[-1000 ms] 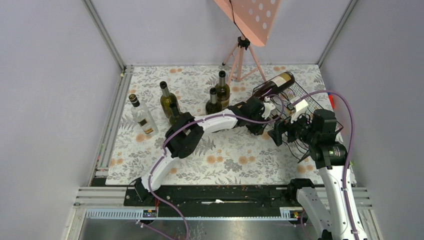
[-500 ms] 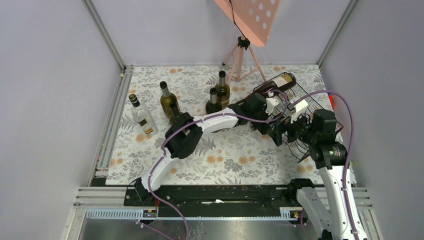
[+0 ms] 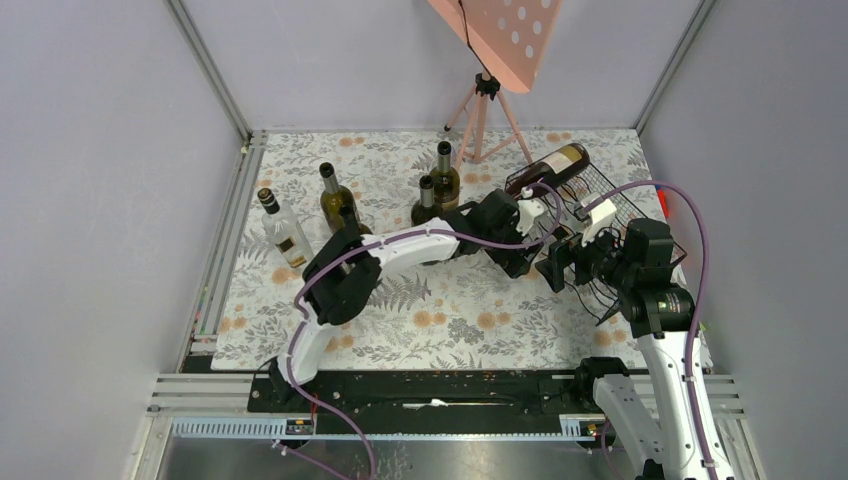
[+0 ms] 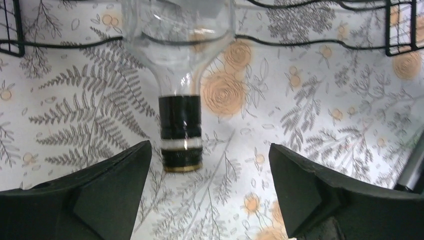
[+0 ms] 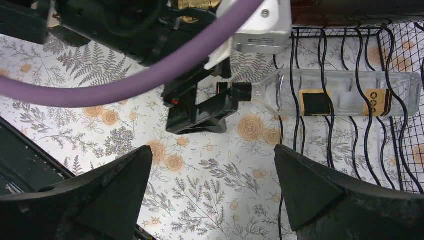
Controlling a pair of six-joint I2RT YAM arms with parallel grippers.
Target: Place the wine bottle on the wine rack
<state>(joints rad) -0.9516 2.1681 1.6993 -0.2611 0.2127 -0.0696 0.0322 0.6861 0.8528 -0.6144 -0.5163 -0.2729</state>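
Note:
A clear glass wine bottle (image 5: pixel 345 97) lies on its side in a lower cradle of the black wire wine rack (image 5: pixel 370 130), with its black-capped neck (image 4: pixel 181 135) sticking out over the flowered mat. My left gripper (image 4: pixel 209 152) is open just short of that cap, a finger on either side, touching nothing. In the top view the left gripper (image 3: pixel 535 240) sits at the left side of the wine rack (image 3: pixel 605 215). My right gripper (image 5: pixel 212 150) hangs open over the mat beside the rack, holding nothing. A dark bottle (image 3: pixel 557 163) rests on the rack's top tier.
Several bottles stand on the mat's left and middle: a clear one (image 3: pixel 283 232), a green one (image 3: pixel 335 200), and two dark ones (image 3: pixel 445 175) (image 3: pixel 427 207). A pink tripod stand (image 3: pixel 485 100) is at the back. Grey walls enclose the mat.
My left gripper has opened and let go of the clear bottle's neck. The left arm has drawn back a little to the left. The right arm has not moved.

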